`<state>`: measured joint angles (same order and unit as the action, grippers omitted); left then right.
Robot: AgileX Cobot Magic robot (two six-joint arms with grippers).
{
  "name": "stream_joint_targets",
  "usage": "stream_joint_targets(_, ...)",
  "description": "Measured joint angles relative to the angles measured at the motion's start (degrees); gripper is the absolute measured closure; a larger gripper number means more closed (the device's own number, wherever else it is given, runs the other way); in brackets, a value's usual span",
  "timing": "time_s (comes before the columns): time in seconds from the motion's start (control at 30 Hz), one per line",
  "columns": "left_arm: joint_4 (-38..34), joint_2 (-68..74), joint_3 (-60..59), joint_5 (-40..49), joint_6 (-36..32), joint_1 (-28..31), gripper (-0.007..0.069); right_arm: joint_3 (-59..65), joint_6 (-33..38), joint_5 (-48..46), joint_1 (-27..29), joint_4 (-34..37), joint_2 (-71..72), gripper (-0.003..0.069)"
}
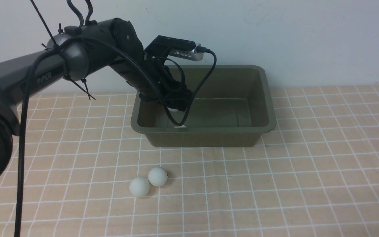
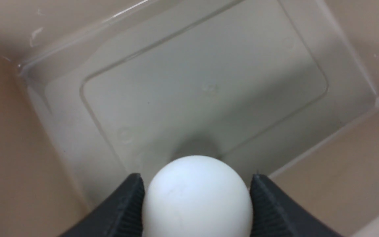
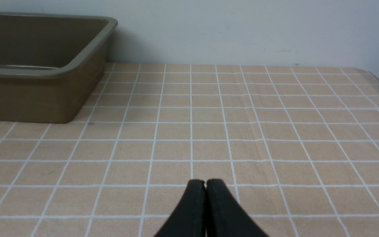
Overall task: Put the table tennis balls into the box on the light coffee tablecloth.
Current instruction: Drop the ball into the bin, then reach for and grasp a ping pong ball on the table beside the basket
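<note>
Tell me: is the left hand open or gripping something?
Gripping. The left hand has its black fingers against both sides of a small white plastic ball, over the olive-green plastic tub.

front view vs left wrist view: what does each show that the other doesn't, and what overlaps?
Front view only: two small white plastic balls lying side by side on the peach-tan gridded tablecloth in front of the tub, and the left arm reaching down into the tub.
Left wrist view only: a clear view of the third white ball clamped between the black fingers of the left gripper, above the tub's floor, which is bare where visible.
Both: the olive-green rectangular plastic tub and the held white ball, only partly seen in the front view.
</note>
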<state>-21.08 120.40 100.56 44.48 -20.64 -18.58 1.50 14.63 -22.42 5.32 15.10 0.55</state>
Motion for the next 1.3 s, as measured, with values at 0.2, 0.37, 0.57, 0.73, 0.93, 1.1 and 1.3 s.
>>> stream_joint_targets(0.2,0.1,0.0,0.1,0.0,0.0,0.0,0.0284,0.0,0.0,0.0,0.0,0.0,0.0,0.0675)
stream_joint_targets(0.37,0.6,0.6,0.1,0.0,-0.2,0.0,0.0258,-0.1,0.0,0.0,0.0,0.0,0.0,0.0675)
stream_joint_targets(0.57,0.8,2.3,0.1,0.0,-0.3,0.0,0.0202,-0.1,0.0,-0.1,0.0,0.0,0.0,0.0675)
stream_joint_targets(0.73,1.1,2.0,0.3,0.2,-0.3,0.0,0.0197,-0.1,0.0,-0.1,0.0,0.0,0.0,0.0675)
stream_joint_targets(0.93,5.4,-1.2,4.5,7.7,0.4,0.0,0.0197,-0.1,0.0,-0.2,0.0,0.0,0.0,0.0675)
stream_joint_targets(1.1,9.9,-5.5,7.9,18.9,2.6,0.0,0.0197,-0.1,0.0,-0.3,0.0,0.0,0.0,0.0675)
stream_joint_targets(1.3,12.5,-7.1,8.1,25.9,3.0,0.0,0.0197,-0.1,0.0,-0.3,0.0,0.0,0.0,0.0675)
